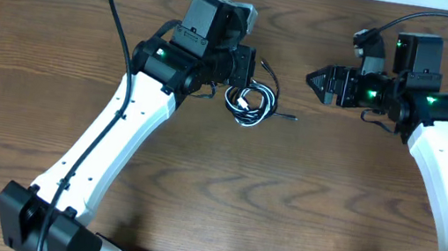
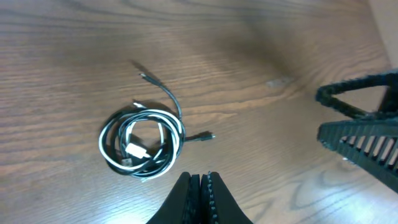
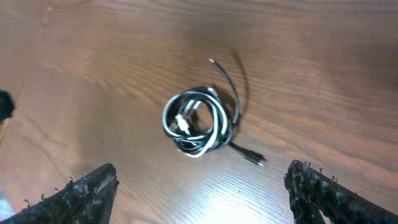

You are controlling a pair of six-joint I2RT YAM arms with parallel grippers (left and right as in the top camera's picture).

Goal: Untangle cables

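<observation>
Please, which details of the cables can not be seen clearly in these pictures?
- Overhead: the cables are too small to follow their crossings; the left gripper seems to cover the coil's upper edge.
- Right wrist: blur makes the plug types unreadable.
- Left wrist: which cord passes over which is too fine to tell.
- Right wrist: the bottom edge cuts off the right gripper fingers.

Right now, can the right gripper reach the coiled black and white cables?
Probably yes: the open right gripper faces the coiled black and white cables with only wooden table between; the shut left gripper sits beside them, off that line.

No readable text, labels or numbers anywhere.
</observation>
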